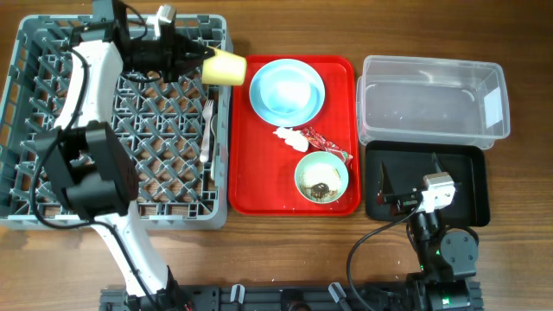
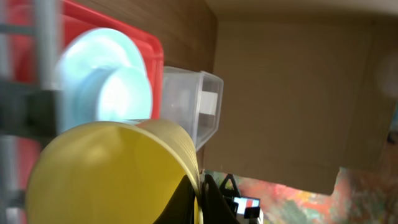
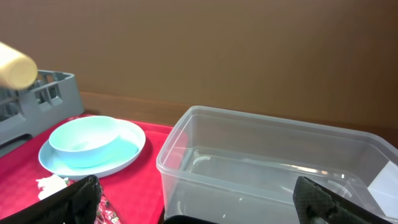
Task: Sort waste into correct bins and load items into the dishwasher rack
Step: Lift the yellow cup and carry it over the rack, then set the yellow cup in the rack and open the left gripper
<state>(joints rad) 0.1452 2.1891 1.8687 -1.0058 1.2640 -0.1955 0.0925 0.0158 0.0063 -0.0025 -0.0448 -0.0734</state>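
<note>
Overhead cam hangs above the table [image 1: 518, 26] looking straight down, far enough back to take in the lot: rack [image 1: 164, 173] at 9 o'clock, red tray [image 1: 259, 173] dead centre, tub [image 1: 432, 60] at 2, black tray [image 1: 458, 164] at 4.

Left wrist cam is jammed right up against the cup [image 2: 106, 174], which fills its 7 o'clock corner. It's rolled sideways and faces from the rack toward the tub, so it shares the plate [image 2: 93, 40] and tub with both other views.

Right wrist cam sits low by the black tray, facing roughly 12 o'clock across the tub to a brown wall [image 3: 217, 50]. Plate's at its 8, rack corner and blurry cup at 10.
</note>
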